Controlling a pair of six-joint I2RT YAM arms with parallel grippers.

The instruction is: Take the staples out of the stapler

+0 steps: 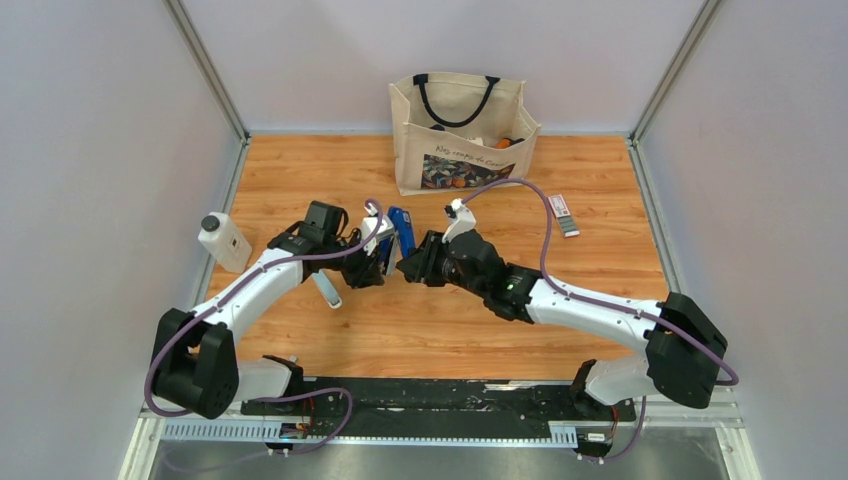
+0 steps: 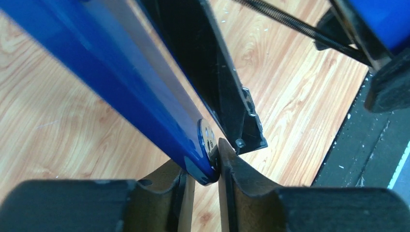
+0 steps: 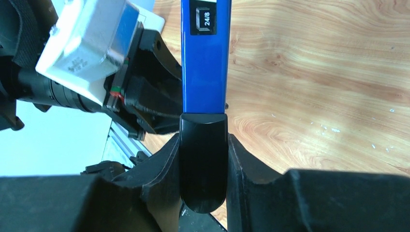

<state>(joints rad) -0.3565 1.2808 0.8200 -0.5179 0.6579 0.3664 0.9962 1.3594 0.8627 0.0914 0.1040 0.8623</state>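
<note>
The top view looks down from above and behind the arm bases (image 1: 195, 365), well away from the stapler (image 1: 401, 228), taking in the table (image 1: 300, 170). The left wrist view sits hard against the stapler's blue end, facing the wood beneath. The right wrist view looks closely along the stapler from its black end. All three share the stapler.

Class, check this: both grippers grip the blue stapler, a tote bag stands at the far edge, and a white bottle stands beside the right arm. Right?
No: the bottle stands beside the left arm, as the top view shows. The rest holds: the left gripper and right gripper grip the stapler, and the bag stands at the far edge.
</note>
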